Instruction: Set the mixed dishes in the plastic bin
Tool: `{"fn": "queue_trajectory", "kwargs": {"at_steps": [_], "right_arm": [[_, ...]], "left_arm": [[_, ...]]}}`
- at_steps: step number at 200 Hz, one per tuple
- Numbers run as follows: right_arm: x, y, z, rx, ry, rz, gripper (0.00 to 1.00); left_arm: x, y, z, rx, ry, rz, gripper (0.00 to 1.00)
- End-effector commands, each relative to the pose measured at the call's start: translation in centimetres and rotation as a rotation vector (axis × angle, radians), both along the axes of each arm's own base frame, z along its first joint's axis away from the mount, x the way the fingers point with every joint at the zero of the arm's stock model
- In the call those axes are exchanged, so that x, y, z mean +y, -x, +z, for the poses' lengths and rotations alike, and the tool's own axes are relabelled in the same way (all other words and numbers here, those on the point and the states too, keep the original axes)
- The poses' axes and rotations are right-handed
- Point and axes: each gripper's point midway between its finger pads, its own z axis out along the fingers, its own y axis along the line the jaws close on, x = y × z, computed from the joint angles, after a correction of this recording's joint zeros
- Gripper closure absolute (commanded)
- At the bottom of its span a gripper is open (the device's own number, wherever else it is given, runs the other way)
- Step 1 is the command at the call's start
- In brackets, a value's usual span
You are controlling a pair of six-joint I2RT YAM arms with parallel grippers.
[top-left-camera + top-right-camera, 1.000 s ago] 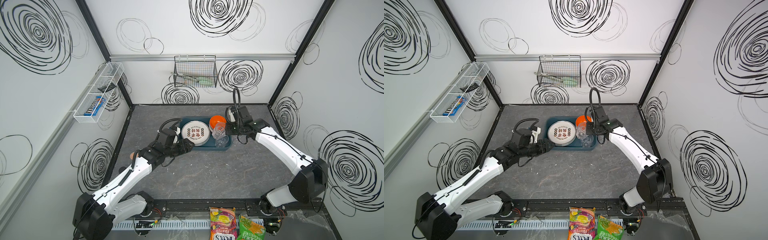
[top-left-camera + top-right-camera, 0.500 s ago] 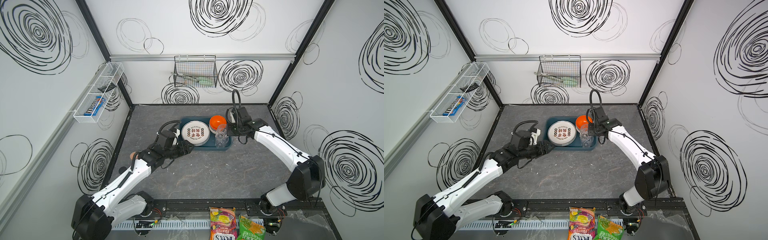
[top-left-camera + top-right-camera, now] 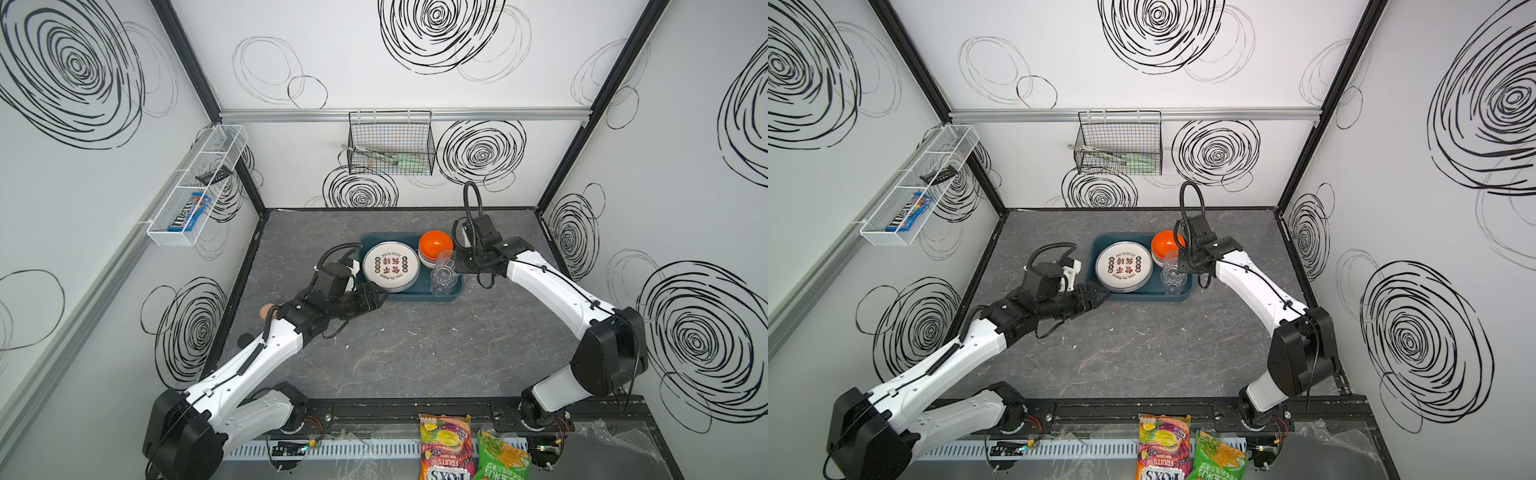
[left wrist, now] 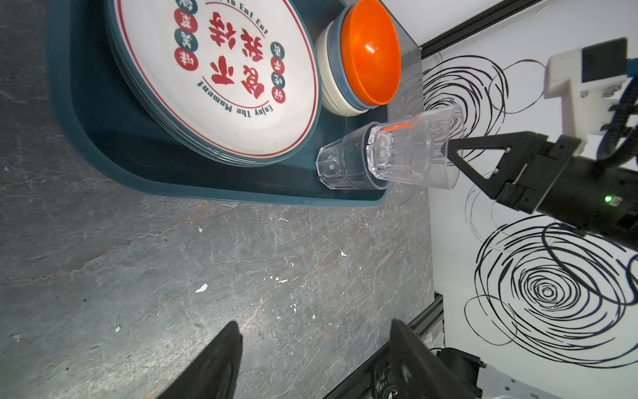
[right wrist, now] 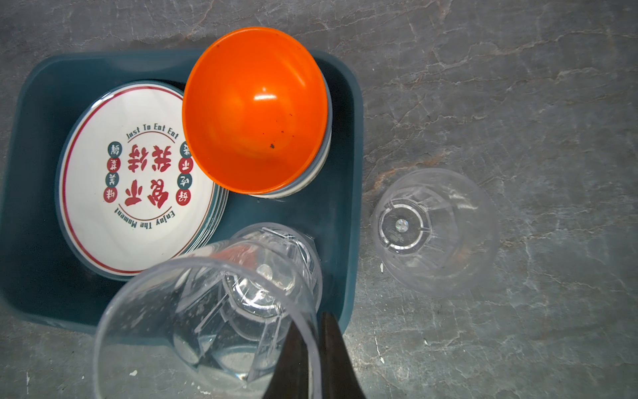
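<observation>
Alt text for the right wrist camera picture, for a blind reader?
The right gripper grips a clear tumbler by its rim over a second tumbler in the bin, beside plates and an orange bowl. A third tumbler stands on the table.

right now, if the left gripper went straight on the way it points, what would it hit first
Probably the near wall of the plastic bin; if the left gripper rides above the rim, the clear tumbler inside instead. Height is unclear.
</observation>
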Motion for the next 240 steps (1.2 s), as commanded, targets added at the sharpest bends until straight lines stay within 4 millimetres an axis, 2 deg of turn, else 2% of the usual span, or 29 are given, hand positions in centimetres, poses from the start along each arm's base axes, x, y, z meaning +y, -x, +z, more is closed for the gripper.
{"fn": "queue_trajectory", "kwargs": {"at_steps": [1,82,124,160,240], "right_arm": [[-0.5,0.1,-0.9,0.029,0.022,-0.015,0.94],[-0.3,0.0,-3.7,0.132,0.033,-0.044,0.91],[0.0,0.0,-3.9,0.138,0.020,-0.043,0.78],[0.1,-0.2,-2.7,0.111,0.001,-0.043,0.69],[-0.4,-0.3,1.1,0.025,-0.030,-0.061,0.59]], "left_arm": [[-0.1,-0.4,0.9,-0.034,0.030,0.007,0.29],[-0.1,-0.3,0.7,-0.026,0.029,0.008,0.29],[0.0,-0.2,0.7,-0.028,0.028,0.006,0.29],[-0.1,-0.3,0.6,-0.028,0.029,0.005,0.29],[0.0,0.2,0.3,-0.030,0.029,-0.004,0.27]]}}
